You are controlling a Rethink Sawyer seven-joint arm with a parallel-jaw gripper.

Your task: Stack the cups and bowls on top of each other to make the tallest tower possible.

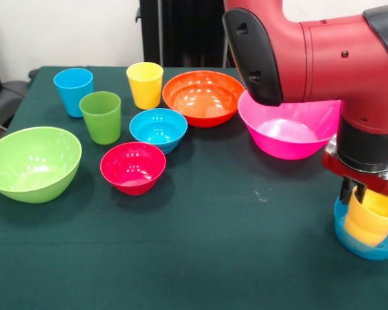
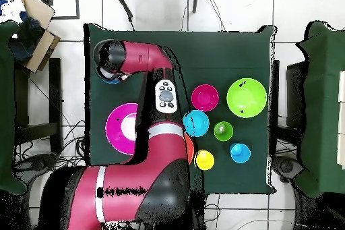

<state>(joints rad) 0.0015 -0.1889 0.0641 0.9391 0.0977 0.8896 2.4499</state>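
In the front view my gripper (image 1: 353, 196) is at the near right, shut on the rim of the squat yellow-orange cup (image 1: 372, 223). The cup is tilted and sits inside a small blue bowl (image 1: 365, 248) on the table. The other things stand apart: the light blue cup (image 1: 73, 90), green cup (image 1: 101, 116), yellow cup (image 1: 145, 84), orange bowl (image 1: 204, 97), pink bowl (image 1: 288, 132), second small blue bowl (image 1: 158, 128), red bowl (image 1: 133, 168) and lime green bowl (image 1: 32, 161). In the overhead view the arm's wrist (image 2: 111, 59) hides the gripper and the cup.
The dark green table (image 1: 200, 258) has open cloth at the near middle and left. The held cup and its bowl are close to the table's right edge. The arm (image 1: 323, 58) passes over the pink bowl. Overhead, the arm covers part of the pink bowl (image 2: 120, 129).
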